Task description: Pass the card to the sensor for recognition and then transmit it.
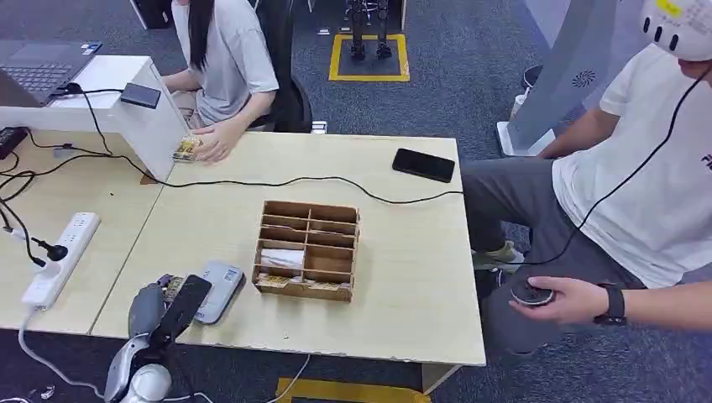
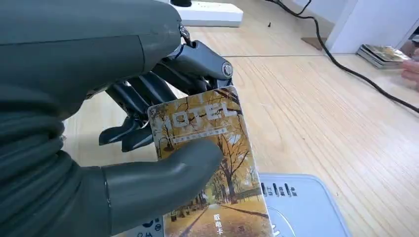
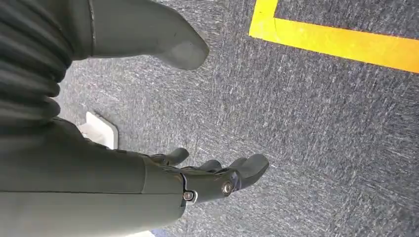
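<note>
My left hand [image 1: 168, 306] hovers at the table's near left edge and pinches a hotel key card [image 2: 207, 163] between thumb and fingers; the card shows yellow autumn trees and the word HOTEL. The card's edge [image 1: 172, 287] peeks out behind the hand in the head view. Right under and beside it lies the pale blue-grey card sensor [image 1: 220, 290], whose rounded face [image 2: 301, 205] sits just past the card. My right hand [image 3: 197, 173] hangs over the grey carpet with fingers apart and nothing in it.
A wooden compartment box [image 1: 307, 248] stands mid-table, right of the sensor. A black cable [image 1: 336, 180] crosses the table; a black phone [image 1: 423, 164] lies at the far right. A power strip [image 1: 60, 257] lies on the left. One person sits opposite with a hand on a card stack [image 1: 188, 148]; another sits at the right.
</note>
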